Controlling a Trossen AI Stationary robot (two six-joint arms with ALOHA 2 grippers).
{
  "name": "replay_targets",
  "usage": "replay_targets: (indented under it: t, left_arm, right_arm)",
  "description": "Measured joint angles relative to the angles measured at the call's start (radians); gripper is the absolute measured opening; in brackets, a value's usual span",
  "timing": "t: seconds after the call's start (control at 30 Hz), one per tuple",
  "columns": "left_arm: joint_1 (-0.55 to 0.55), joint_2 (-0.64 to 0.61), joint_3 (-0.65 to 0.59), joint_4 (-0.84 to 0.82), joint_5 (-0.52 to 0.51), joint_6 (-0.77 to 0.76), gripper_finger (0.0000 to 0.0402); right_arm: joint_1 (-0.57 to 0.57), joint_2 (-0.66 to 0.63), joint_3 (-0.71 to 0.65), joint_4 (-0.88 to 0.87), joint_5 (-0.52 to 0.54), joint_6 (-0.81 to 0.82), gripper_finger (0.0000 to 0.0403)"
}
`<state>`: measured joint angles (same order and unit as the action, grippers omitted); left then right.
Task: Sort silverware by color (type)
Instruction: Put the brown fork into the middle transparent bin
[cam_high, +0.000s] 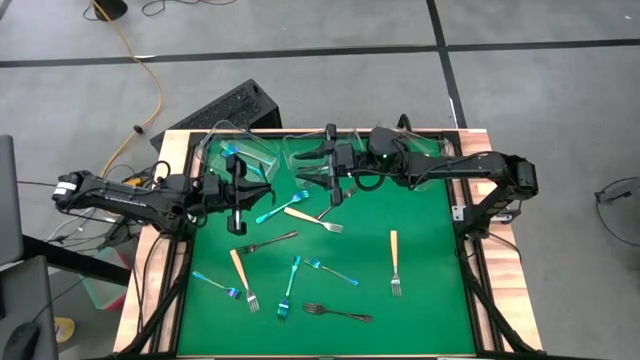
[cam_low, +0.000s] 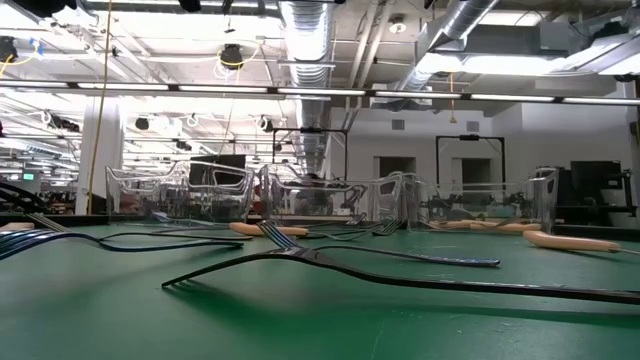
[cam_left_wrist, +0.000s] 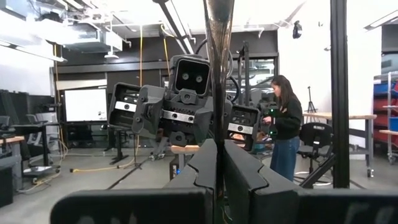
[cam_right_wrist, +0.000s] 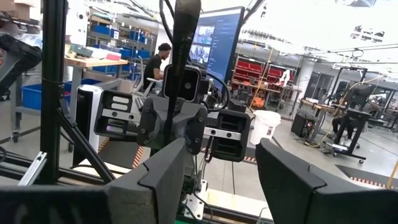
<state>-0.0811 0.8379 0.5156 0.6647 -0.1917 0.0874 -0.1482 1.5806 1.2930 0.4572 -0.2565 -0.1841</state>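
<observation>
Green matting covers the table, with three clear tubs along its far edge; clock directions are read on the high view, 12 o'clock being that far edge. The left gripper sits just at 6 o'clock of the left tub, fingers pressed together on a dark grey fork. The fork's handle stands across the line of the fingers rather than along it, and in the high view a slim dark piece seems to project from the gripper toward 6 o'clock. The right gripper faces it from 2 o'clock, beside the middle tub, fingers apart and holding nothing. The two wrists look straight at one another. A teal fork already lies in the left tub, so the held dark fork probably belongs elsewhere; the middle tub lies at 2 o'clock of the left gripper and the right tub farther off at 3 o'clock. Loose silverware lies toward 6 o'clock of both grippers, among it a blue-teal fork, a cream-handled fork and a second dark fork, the first nearer the left arm.
</observation>
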Motion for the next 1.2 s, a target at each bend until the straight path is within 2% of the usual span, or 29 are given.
replay_targets:
  t: [0.23, 0.4, 0.63, 1.2]
  left_arm:
    - [0.015, 0.000, 0.000, -0.001, 0.018, 0.006, 0.0000]
    - [0.063, 0.002, 0.000, 0.000, 0.085, -0.013, 0.0000]
    - [0.116, 0.086, 0.000, 0.059, 0.164, -0.050, 0.0000]
    - [0.187, 0.132, -0.002, 0.059, 0.240, -0.067, 0.0000]
  right_arm:
    - [0.010, 0.000, 0.000, 0.001, 0.000, 0.001, 0.0215]
    - [0.013, 0.000, 0.000, 0.004, 0.002, 0.003, 0.0215]
    - [0.025, 0.018, 0.002, 0.064, 0.027, 0.003, 0.0215]
    - [0.045, 0.074, 0.001, 0.088, 0.018, 0.079, 0.0215]
